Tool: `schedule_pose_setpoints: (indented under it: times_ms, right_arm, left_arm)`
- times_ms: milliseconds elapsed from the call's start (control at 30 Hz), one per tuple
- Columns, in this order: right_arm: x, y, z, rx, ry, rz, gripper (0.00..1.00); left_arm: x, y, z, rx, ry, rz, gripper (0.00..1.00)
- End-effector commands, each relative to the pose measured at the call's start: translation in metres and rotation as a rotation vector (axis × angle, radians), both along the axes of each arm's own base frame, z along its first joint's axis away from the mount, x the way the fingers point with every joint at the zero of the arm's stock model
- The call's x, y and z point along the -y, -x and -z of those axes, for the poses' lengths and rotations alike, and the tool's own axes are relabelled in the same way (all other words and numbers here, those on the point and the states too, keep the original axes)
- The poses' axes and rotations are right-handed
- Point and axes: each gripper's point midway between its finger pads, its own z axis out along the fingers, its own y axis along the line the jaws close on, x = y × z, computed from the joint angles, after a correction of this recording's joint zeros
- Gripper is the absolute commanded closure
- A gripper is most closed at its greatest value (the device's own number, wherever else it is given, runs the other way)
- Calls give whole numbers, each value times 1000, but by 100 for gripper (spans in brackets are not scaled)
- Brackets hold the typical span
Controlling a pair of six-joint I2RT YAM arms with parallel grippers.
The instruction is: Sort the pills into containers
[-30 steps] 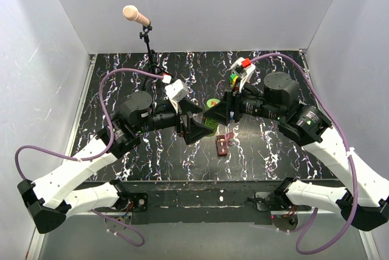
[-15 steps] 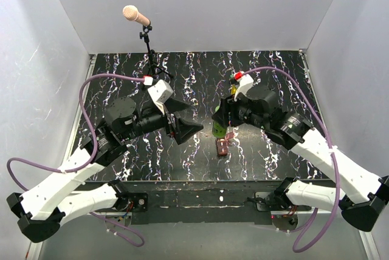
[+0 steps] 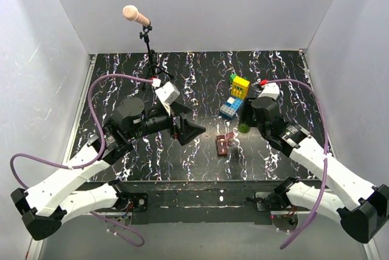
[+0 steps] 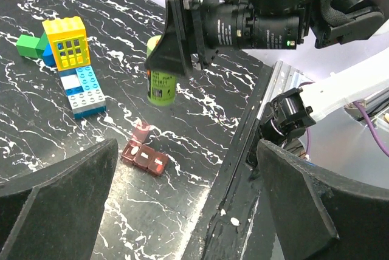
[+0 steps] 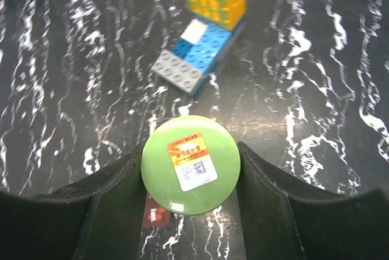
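Observation:
My right gripper (image 3: 243, 124) is shut on the small green bottle (image 3: 243, 128). In the right wrist view the bottle's round end with a sticker (image 5: 190, 164) sits tight between the two fingers. In the left wrist view the bottle (image 4: 161, 84) hangs upright over the table just behind the dark red-brown box (image 4: 144, 155). The box's flap lid stands open with a white pill in the end compartment. The box (image 3: 223, 144) lies at the table's middle front. My left gripper (image 3: 185, 129) is wide open and empty, left of the box. Two small white bits (image 4: 234, 221) lie on the front rail.
A yellow-and-blue toy brick stack (image 3: 236, 97) lies behind the bottle, with a green brick at its far end. A microphone on a stand (image 3: 137, 17) rises at the back left. White walls close in the black marbled table (image 3: 121, 71) on three sides.
My right gripper has carried the green bottle to the right and down, uncovering the brick stack. My left arm has drawn back leftward, jaws still open.

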Motion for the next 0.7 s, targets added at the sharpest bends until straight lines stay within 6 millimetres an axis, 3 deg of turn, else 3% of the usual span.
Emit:
schedule_pose_setpoints:
  times_ms: [0, 200, 333, 667]
  right_arm:
    - [38, -20, -8, 72, -104, 236, 99]
    - [80, -24, 21, 106, -105, 420, 99]
    - [96, -22, 33, 147, -90, 499, 99]
    - [103, -27, 65, 156, -33, 538, 99]
  left_arm:
    - [3, 1, 0, -8, 9, 14, 2]
    - [7, 3, 4, -28, 12, 34, 2]
    - [9, 4, 6, -40, 13, 43, 2]
    - [12, 4, 8, -54, 25, 52, 2]
